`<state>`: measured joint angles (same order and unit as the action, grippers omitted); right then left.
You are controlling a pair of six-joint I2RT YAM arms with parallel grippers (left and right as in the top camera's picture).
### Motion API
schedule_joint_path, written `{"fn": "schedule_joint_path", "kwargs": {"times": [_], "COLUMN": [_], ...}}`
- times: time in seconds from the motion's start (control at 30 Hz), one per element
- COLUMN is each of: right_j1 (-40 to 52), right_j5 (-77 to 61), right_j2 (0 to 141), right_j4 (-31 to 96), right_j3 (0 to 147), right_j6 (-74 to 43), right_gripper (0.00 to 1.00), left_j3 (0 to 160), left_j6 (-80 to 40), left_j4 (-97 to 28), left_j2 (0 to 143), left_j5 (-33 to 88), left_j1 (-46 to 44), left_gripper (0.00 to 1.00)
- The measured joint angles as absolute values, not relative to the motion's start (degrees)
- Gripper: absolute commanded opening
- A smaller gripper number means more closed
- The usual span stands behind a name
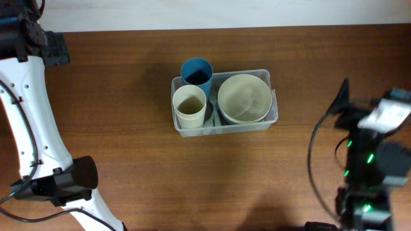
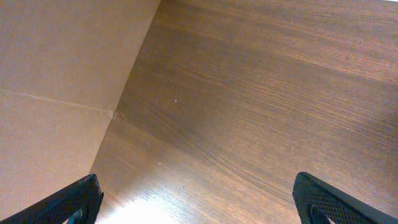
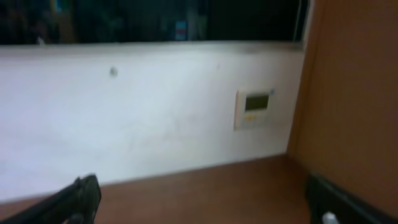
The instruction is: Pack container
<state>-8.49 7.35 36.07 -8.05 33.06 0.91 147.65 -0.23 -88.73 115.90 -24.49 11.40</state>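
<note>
The container, a clear plastic bin, sits at the middle of the wooden table. Inside it are a blue cup at the back left, a cream cup at the front left and a wide cream bowl on the right. My left gripper is open over bare wood, nothing between its black fingers. My right gripper is open too, facing a white wall with its fingers wide apart. Both arms are far from the container.
The white left arm runs along the table's left edge. The right arm stands at the right edge with cables. A brown board rises beside the table in the left wrist view. A small wall panel shows in the right wrist view.
</note>
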Motion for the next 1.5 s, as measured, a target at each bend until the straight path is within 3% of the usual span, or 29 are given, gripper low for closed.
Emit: {"fn": "schedule_joint_path", "kwargs": {"times": [0.27,0.8,1.0,1.23,1.5], "right_j1": [-8.5,-6.0,-6.0,-5.5,-5.4], "right_j5": [4.1,3.1,3.0,2.6,2.2], "right_j2": [19.7,3.6,0.9,0.8,0.9], "right_j4": [-13.7,-6.3,-5.6,4.0,4.1], "right_j3": [13.2,4.4,1.0,0.7,0.6], "right_j6": [1.5,1.6,1.5,1.5,1.5], "right_gripper": [0.99,0.99,0.99,0.99,0.99], "left_j3": [147.7,147.7,147.7,147.7,147.7], "left_j6": [-0.2,-0.2,-0.2,-0.2,-0.2], "left_j4": [-88.7,-88.8,-88.8,-88.7,-88.7], "left_j2": [115.9,115.9,115.9,115.9,115.9], "left_j5": [-24.5,-24.5,-24.5,-24.5,-24.5], "left_j1": [11.4,11.4,11.4,11.4,11.4], "left_gripper": [1.00,1.00,1.00,1.00,1.00]}}
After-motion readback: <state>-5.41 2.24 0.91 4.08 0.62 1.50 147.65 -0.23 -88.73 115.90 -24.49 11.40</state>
